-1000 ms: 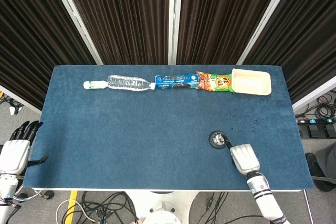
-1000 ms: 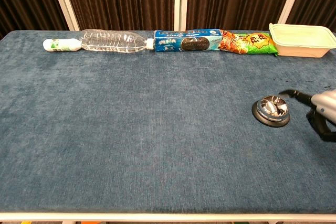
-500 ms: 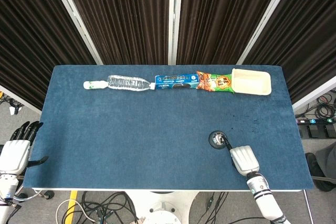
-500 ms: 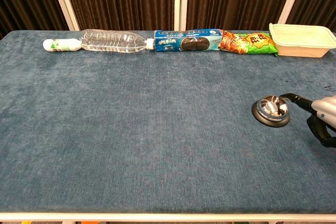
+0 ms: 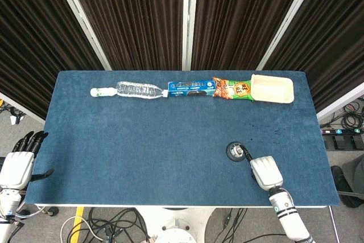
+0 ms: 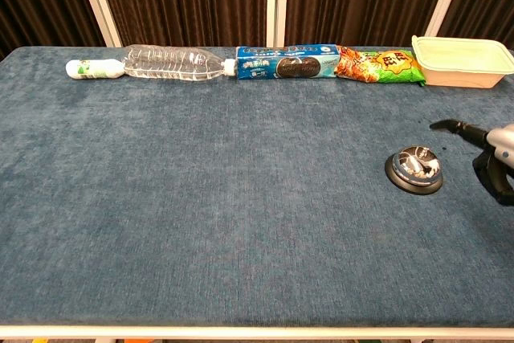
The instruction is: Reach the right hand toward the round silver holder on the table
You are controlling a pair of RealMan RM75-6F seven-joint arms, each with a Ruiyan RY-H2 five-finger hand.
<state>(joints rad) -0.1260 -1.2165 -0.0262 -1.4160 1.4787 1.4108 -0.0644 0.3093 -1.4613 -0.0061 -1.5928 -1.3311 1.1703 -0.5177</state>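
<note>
The round silver holder (image 5: 235, 151) with its dark base sits on the blue table near the front right; the chest view shows the holder (image 6: 414, 169) too. My right hand (image 5: 265, 172) lies just right of it and nearer the front edge. At the chest view's right edge, the right hand (image 6: 491, 157) holds nothing. One dark finger (image 6: 451, 126) stretches left, above and slightly right of the holder, not touching it, while other fingers bend downward. My left hand (image 5: 17, 163) hangs off the table's left side, fingers spread and empty.
Along the far edge lie a clear plastic bottle (image 6: 161, 63), a blue biscuit pack (image 6: 287, 64), an orange-green snack bag (image 6: 377, 63) and a pale lidded container (image 6: 462, 60). The blue tablecloth (image 6: 225, 190) spreads between them and the holder.
The right hand's outstretched finger, which reached the holder's right rim half a second ago, has risen and now stands above it. The left hand has not moved.
</note>
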